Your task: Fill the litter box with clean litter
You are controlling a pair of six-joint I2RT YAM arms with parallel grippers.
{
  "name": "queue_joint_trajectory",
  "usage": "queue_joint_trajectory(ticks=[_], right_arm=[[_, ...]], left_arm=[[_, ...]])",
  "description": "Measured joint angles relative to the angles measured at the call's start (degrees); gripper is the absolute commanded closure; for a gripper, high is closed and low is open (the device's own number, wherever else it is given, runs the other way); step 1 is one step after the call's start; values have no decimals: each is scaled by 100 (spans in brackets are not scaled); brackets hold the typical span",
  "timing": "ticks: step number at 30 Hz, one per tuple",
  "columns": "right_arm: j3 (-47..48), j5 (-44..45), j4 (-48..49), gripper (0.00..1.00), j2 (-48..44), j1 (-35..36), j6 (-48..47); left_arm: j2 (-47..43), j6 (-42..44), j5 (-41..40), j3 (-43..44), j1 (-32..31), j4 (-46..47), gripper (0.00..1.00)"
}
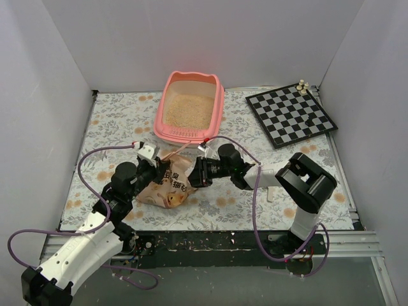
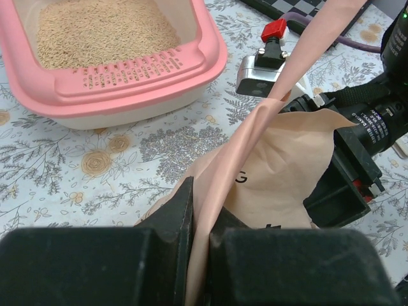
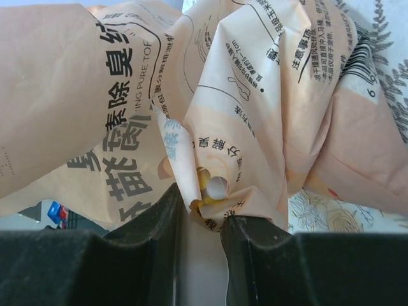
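Note:
The pink litter box (image 1: 218, 102) stands at the back centre of the table, with pale clean litter (image 1: 189, 109) spread over its floor. In the left wrist view the litter box's slotted ledge (image 2: 137, 69) and the clean litter (image 2: 102, 29) lie just ahead. An orange-tan printed litter bag (image 1: 169, 186) lies crumpled on the floral cloth in front of the box, between the two arms. My left gripper (image 2: 203, 210) is shut on a thin pink fold of the bag (image 2: 287, 166). My right gripper (image 3: 201, 204) is pinched on a crumpled corner of the bag (image 3: 255, 95).
A black-and-white chessboard (image 1: 291, 116) lies at the back right with a few pieces (image 1: 303, 85) on its far corner. White walls close in the left, back and right sides. Purple cables (image 1: 89, 156) loop over both arms.

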Motion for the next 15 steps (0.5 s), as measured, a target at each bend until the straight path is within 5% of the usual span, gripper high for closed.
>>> queue_joint_trajectory(ticks=[15], right_arm=[[-627, -271, 1683, 99, 2, -284, 911]], left_arm=[[-348, 160, -227, -44, 0, -160, 100]])
